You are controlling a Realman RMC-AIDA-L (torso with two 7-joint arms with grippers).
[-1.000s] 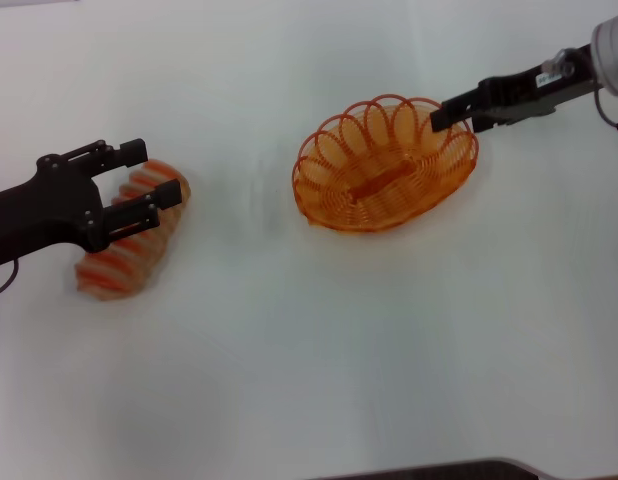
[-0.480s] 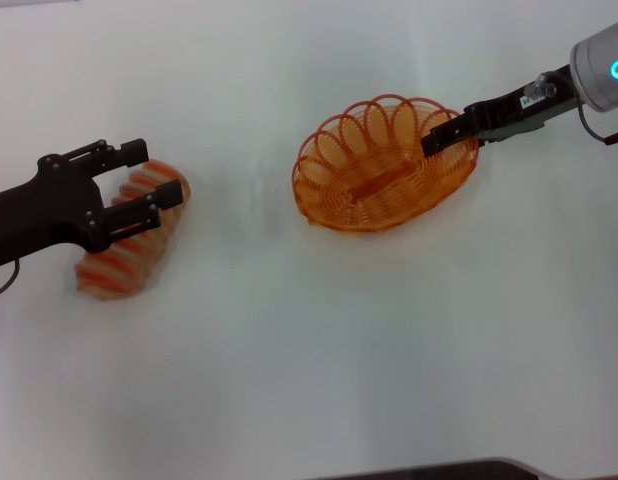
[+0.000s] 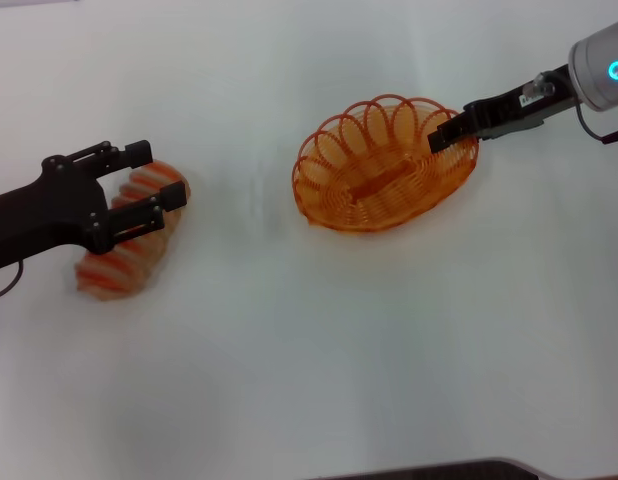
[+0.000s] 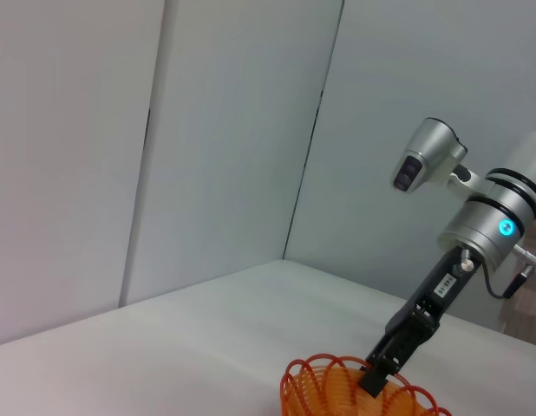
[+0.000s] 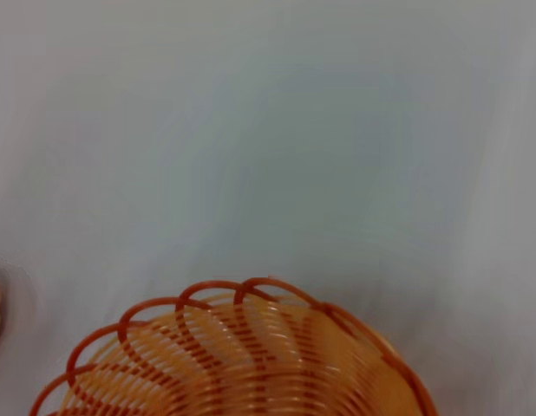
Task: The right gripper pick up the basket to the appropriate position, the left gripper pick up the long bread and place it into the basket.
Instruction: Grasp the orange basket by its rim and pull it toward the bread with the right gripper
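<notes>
At the upper right the right tool is closing on the basket rim to move it, while at the left the open left tool hovers well above the long bread on the bench.

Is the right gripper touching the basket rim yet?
Touching. In the head view the right gripper sits on the basket at its far right rim loops; the left wrist view shows its tip meeting the wire there, with no gap.
</notes>
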